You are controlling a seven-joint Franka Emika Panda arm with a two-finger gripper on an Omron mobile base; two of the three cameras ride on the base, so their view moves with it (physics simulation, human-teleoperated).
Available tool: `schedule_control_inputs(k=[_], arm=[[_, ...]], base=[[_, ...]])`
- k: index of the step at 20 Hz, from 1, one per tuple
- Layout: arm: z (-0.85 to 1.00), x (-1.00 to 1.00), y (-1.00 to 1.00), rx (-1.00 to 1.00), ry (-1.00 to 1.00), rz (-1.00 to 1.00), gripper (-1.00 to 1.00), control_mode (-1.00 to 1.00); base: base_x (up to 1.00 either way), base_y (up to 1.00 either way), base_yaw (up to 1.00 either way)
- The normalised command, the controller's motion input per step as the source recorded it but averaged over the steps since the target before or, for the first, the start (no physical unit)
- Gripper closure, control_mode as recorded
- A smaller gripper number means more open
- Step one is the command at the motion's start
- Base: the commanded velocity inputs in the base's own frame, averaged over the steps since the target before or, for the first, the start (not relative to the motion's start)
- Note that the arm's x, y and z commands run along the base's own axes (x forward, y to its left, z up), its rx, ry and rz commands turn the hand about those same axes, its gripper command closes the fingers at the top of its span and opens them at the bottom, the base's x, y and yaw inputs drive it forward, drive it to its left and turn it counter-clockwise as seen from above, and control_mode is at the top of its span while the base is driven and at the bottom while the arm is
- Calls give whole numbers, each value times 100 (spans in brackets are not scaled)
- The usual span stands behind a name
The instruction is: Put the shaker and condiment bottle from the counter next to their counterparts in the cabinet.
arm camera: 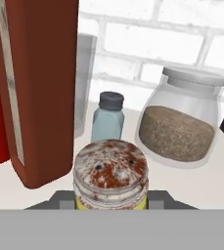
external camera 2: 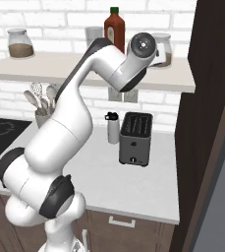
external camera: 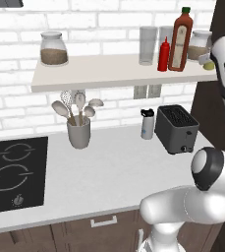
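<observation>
1 shaker (arm camera: pixel 110 176), small, light and rigid, sat gripped in the closed claw (arm camera: pixel 110 202) by its yellow body, below the speckled cap, above the cabinet (external camera: pixel 109 74).

We see an arm (external camera 2: pixel 60 142) of glossy white, rounded shells, swelling thick at each joint and narrowing between. Dark grey to black bands ring the joints, and one runs as a long dark strip along the back of an upper link (external camera 2: pixel 82 64). Two joints end in flat round grey caps set in black collars (external camera 2: pixel 142 45), (external camera: pixel 202 166). A slim white column (external camera 2: pixel 60 236) carries the lowest link. No cables show on its smooth casing
</observation>
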Motion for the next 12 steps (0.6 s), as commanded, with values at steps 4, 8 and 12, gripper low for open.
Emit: schedule_control_inputs(k=[4, 8, 12], arm=[[0, 23, 0, 0, 0, 0, 100, -100], [0, 25, 0, 0, 0, 0, 100, -100], [0, 25, 0, 0, -1, 0, 100, -100]], base=[[0, 0, 0], [0, 0, 0], [0, 0, 0]])
